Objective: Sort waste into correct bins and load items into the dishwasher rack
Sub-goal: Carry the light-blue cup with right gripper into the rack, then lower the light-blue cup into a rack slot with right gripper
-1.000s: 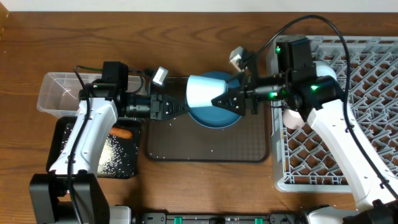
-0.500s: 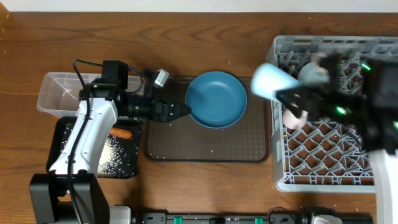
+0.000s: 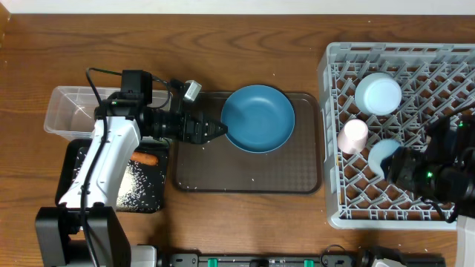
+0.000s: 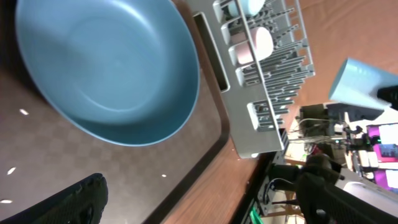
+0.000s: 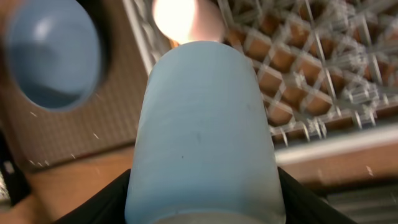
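Note:
The large blue plate [image 3: 258, 119] lies flat on the brown serving tray [image 3: 249, 174]. My left gripper [image 3: 214, 130] stands open at the plate's left rim with nothing between its fingers [image 4: 68, 202]; the plate [image 4: 106, 68] fills the upper left of the left wrist view. My right gripper [image 3: 395, 162] is shut on the light blue cup [image 3: 381, 154] [image 5: 202, 130], held over the grey dishwasher rack [image 3: 445, 89]. In the rack sit a white bowl [image 3: 378, 93] and a pinkish cup [image 3: 352, 136] [image 5: 186, 18]. A carrot [image 3: 145, 158] and rice lie in the black tray [image 3: 89, 152].
The clear tub [image 3: 70, 111] stands at the far left, behind the black tray. A few rice grains dot the brown serving tray. The rack's upright pegs [image 5: 298, 68] rise close under the held cup. Bare wooden table runs along the back.
My right arm has swung the light blue cup from over the plate to above the rack. My left gripper has opened, and the plate now lies flat.

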`<state>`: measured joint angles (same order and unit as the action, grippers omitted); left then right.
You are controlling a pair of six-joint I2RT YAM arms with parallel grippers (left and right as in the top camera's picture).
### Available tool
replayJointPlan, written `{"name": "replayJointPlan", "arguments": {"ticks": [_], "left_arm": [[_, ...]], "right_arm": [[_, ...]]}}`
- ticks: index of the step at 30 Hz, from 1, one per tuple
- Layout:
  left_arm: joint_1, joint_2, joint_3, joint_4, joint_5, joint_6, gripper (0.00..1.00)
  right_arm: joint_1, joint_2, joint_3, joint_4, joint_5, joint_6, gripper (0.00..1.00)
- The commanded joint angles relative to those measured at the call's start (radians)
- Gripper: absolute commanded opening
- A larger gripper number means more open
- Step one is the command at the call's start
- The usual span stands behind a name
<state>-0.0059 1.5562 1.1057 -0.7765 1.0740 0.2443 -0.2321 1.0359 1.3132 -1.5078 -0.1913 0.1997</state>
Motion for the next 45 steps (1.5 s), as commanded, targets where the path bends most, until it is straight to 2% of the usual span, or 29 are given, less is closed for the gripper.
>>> {"name": "replayJointPlan", "arguments": {"ticks": [1, 7, 16, 27, 45], "left_arm": [[0.001, -0.002, -0.004, 0.016, -0.053, 0.017, 0.99], [0.001, -0.002, -0.004, 0.037, -0.108, 0.017, 1.00], [0.001, -0.002, -0.004, 0.039, -0.108, 0.017, 1.00], [0.001, -0.002, -0.004, 0.039, -0.108, 0.017, 1.00], [0.001, -0.002, -0.004, 0.042, -0.108, 0.017, 1.00]], "right_arm": [[-0.009, 0.014, 0.001, -0.046, 0.080, 0.017, 0.01], [-0.009, 0.019, -0.048, -0.092, 0.083, 0.017, 0.01], [0.028, 0.019, -0.211, 0.014, 0.075, 0.009, 0.01], [0.142, 0.040, -0.216, 0.121, 0.089, 0.004, 0.01], [0.280, 0.187, -0.216, 0.176, 0.131, 0.018, 0.01]]}}
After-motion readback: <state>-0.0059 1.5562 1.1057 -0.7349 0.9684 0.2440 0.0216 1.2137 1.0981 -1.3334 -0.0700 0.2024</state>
